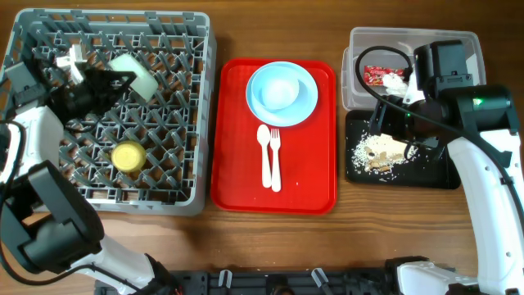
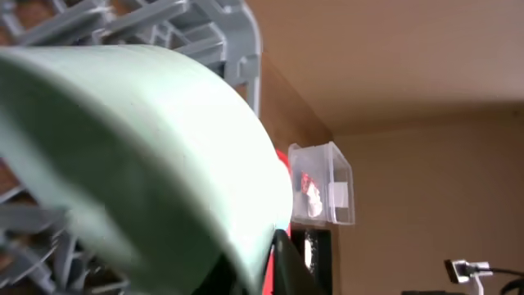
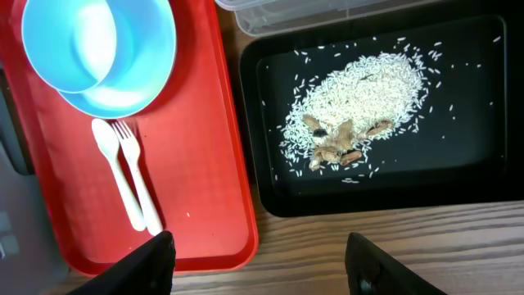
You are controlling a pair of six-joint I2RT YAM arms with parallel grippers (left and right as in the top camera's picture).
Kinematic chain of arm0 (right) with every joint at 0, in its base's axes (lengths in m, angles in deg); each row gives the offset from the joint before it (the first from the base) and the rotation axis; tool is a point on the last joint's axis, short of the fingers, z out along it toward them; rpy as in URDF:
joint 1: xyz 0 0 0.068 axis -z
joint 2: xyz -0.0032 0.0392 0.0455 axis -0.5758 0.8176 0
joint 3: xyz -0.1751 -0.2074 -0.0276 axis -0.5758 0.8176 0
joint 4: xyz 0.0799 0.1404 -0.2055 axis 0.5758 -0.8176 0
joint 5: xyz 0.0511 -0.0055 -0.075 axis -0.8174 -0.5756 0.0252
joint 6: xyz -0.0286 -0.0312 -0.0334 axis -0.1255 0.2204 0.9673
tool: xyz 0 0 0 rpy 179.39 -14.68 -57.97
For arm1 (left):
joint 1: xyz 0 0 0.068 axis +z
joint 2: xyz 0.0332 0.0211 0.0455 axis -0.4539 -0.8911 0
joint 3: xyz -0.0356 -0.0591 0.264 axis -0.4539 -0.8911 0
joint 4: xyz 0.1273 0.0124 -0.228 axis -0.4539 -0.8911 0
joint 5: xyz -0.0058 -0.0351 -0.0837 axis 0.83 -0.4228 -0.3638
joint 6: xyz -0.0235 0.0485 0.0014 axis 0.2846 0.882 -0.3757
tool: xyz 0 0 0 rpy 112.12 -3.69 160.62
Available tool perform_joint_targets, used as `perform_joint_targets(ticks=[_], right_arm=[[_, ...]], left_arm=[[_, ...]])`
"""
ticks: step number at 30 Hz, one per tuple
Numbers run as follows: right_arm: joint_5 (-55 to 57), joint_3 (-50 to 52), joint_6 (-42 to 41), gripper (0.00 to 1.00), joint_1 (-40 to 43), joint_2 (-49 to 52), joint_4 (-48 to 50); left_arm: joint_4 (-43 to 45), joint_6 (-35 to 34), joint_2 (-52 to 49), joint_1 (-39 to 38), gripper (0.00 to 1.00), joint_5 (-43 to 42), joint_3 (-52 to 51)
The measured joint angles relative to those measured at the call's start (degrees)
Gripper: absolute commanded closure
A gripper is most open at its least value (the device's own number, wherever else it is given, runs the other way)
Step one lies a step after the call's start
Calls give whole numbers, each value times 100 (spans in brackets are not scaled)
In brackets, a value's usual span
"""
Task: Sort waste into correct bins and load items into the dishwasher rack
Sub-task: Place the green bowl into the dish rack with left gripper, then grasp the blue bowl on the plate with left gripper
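My left gripper (image 1: 110, 82) is shut on the rim of the pale green bowl (image 1: 137, 72) over the back of the grey dishwasher rack (image 1: 176, 176). The bowl (image 2: 139, 156) fills the left wrist view. A yellow-green cup (image 1: 128, 156) stands in the rack. Pale blue bowls (image 1: 281, 90) are stacked on the red tray (image 1: 237, 176), with the white spoon (image 1: 264, 154) and fork (image 1: 275, 160) in front of them. My right gripper (image 3: 262, 262) is open and empty, held above the table by the black tray (image 3: 483, 176), which holds rice scraps (image 3: 360, 94). The wrapper (image 1: 378, 76) lies in the clear tub (image 1: 360, 37). The white plate is not in view.
The red tray lies between the rack and the two bins. The black tray (image 1: 438, 176) sits directly in front of the clear tub at the right. My right arm (image 1: 491, 164) reaches over both bins. Bare wooden table (image 1: 270, 238) runs along the front.
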Motion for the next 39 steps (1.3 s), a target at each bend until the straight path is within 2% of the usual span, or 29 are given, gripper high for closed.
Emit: perform_joint_targets(ticks=[1,4,5,9,10,12,19,25,28,30,32,35,39], right_arm=[[0,0,0,33,0,0,2],[0,0,0,33,0,0,2],[0,0,0,33,0,0,4],[0,0,0,33,0,0,2],[0,0,0,33,0,0,2],[0,0,0,33,0,0,2],[0,0,2,33,0,0,4],[0,0,0,33,0,0,4],[46,0,-219,25,2,0,-15],[81,0,-376,24,76,0,-42],[107,0,-479,22,203,0,-74],[129,0,-522,17,404,0,-192],[166,0,-535,17,651,0,-240]], left_arm=[[-83,7,0,39,68,33,-2],[-402,9,-22,188,57,306,-2],[-542,-4,-26,234,50,365,-2],[-997,-17,-24,455,36,468,-4],[-1108,-9,-20,514,26,479,-4],[-1318,9,7,629,0,568,-4],[-1897,-13,721,1034,0,1456,-7],[-1853,-109,1775,772,0,1700,-9],[-1687,-140,2282,-59,0,2227,-7],[-1521,-142,2424,-719,0,2634,-7],[-1126,-142,2452,-1825,0,3263,-9],[-492,-118,2420,-3040,0,4098,-13],[660,212,1982,-4680,0,5049,-13]])
